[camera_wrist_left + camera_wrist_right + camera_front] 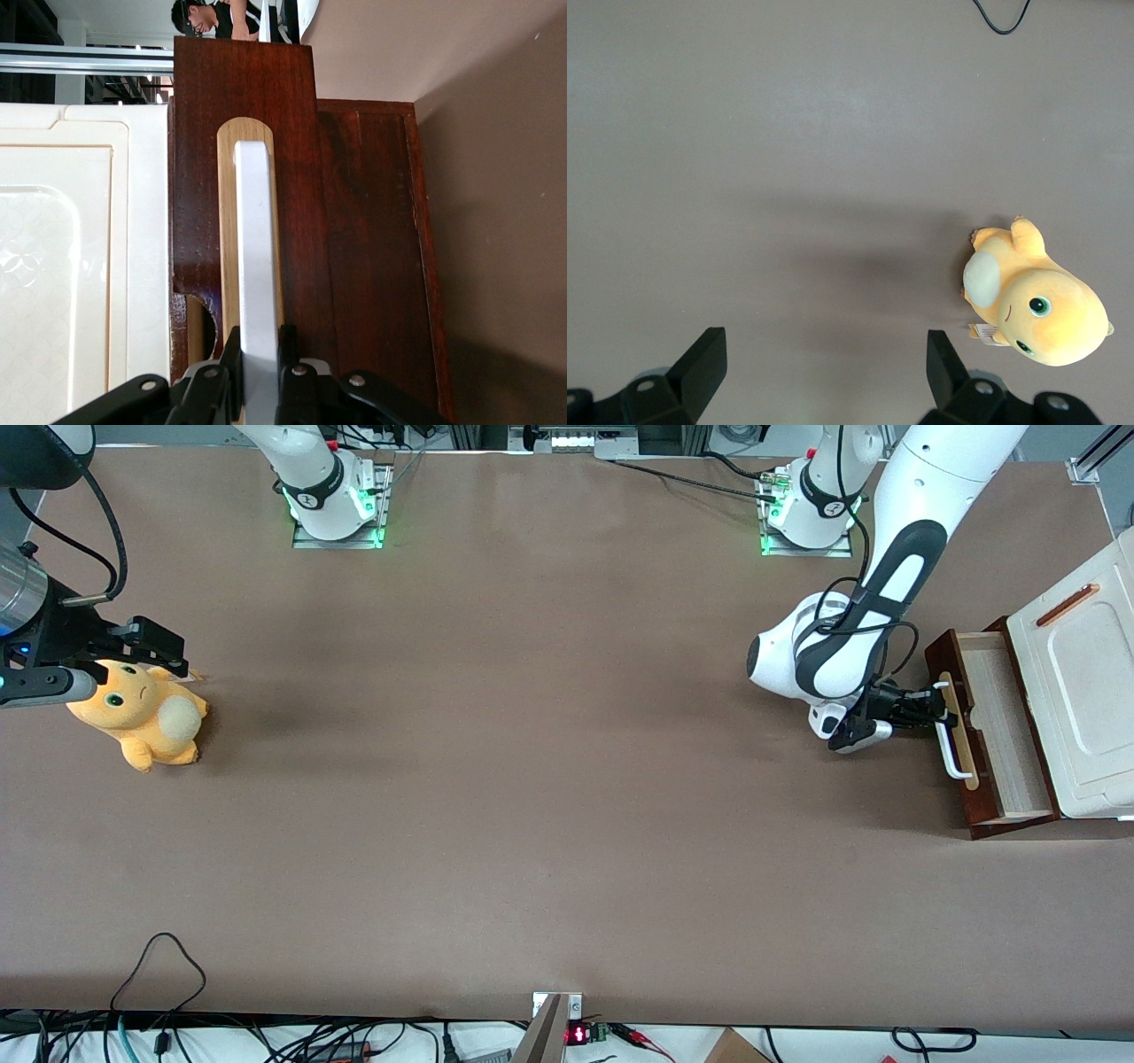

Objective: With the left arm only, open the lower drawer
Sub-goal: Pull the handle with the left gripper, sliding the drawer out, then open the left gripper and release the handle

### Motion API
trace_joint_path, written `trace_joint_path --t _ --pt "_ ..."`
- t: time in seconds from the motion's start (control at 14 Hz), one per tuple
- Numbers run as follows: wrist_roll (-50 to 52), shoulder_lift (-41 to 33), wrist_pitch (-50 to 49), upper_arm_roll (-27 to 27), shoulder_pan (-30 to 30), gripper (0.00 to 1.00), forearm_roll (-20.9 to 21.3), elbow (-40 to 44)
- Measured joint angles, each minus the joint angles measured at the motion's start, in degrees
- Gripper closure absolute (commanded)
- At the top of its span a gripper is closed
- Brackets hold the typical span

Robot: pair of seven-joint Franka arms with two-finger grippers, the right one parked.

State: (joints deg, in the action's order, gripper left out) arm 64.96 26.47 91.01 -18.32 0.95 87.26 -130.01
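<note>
Lower drawer (pixel 999 726) pulled out, seemingly bare inside, tool (pixel 937 707) pinching its white handle (pixel 948 742).

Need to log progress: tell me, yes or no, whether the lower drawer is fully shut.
No. The lower drawer stands pulled out of the cabinet, its pale interior showing, with the gripper shut on the handle.

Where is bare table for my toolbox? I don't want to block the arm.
The wide brown table between the plush toy and the drawer is bare. It is crowded at the drawer, where the gripper is shut on the handle in front of the cabinet.
</note>
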Motion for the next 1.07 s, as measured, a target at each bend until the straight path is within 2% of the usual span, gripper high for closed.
trace_joint_path --t 0.29,0.5,0.57,0.64,0.71,0.79,1.07 --pt "-0.3 -0.1 0.0 -1.6 -0.2 1.0 -1.2 0.5" --pt "-0.7 -0.3 -0.1 -3.4 -1.0 0.89 -2.5 1.0" --pt "-0.7 -0.3 -0.1 -3.6 -1.3 0.79 -2.6 1.1" --pt "-0.8 -0.3 0.0 -3.7 -1.4 0.54 -2.6 1.1" --pt "-2.3 -0.3 1.1 -3.8 -1.4 0.04 -2.6 1.2" --pt "-3.5 -0.3 1.7 -3.8 -1.5 0.0 -2.6 1.4" --pt "-4.7 -1.1 4.3 -3.8 -1.1 0.0 -3.4 2.9"
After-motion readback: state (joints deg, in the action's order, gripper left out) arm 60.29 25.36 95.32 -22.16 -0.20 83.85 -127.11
